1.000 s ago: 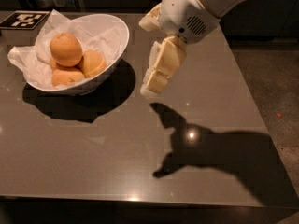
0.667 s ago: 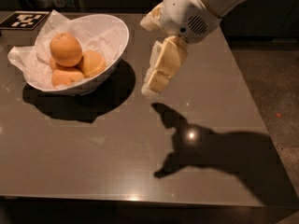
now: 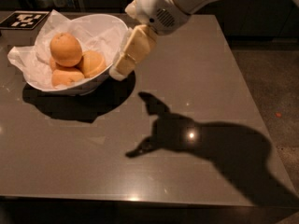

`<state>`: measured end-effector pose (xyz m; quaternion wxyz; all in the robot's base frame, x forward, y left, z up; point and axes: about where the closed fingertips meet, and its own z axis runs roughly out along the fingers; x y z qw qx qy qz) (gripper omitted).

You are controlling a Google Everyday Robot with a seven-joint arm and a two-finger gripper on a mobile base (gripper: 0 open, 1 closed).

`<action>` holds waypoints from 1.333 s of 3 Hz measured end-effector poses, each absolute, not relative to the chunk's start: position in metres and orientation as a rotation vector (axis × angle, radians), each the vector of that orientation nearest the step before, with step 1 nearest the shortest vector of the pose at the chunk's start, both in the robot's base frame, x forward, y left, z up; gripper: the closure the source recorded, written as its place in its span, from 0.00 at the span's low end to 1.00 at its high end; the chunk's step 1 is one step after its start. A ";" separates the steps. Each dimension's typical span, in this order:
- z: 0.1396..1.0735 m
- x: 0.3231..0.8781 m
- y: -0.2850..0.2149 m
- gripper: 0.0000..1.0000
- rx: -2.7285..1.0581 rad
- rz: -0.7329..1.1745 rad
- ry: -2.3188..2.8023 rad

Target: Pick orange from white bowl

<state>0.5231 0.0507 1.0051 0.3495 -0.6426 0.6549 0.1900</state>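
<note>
The orange (image 3: 65,49), round and pale orange, sits on top of the pile in the white bowl (image 3: 91,86) at the table's back left. The bowl is lined with crumpled white paper (image 3: 21,59). Two more oranges (image 3: 93,63) lie under and beside the top one. My gripper (image 3: 119,71) hangs from the white arm (image 3: 163,6), pointing down and left. Its tip is just outside the bowl's right rim, level with the pile and to the right of it. It holds nothing that I can see.
The dark grey table (image 3: 196,78) carries the arm's shadow (image 3: 187,134) at centre right. A black-and-white marker tag (image 3: 23,20) lies behind the bowl at the back left. The table's right edge drops to the floor (image 3: 275,78).
My gripper has moved left and slightly up, from over the middle of the table to the bowl's right rim. The bowl and oranges have not moved.
</note>
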 end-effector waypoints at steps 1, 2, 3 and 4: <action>1.009 0.548 0.074 0.00 -1.617 0.492 1.734; 1.010 0.547 0.079 0.00 -1.618 0.498 1.737; 1.007 0.549 0.096 0.00 -1.633 0.509 1.695; 1.005 0.558 0.126 0.00 -1.682 0.498 1.662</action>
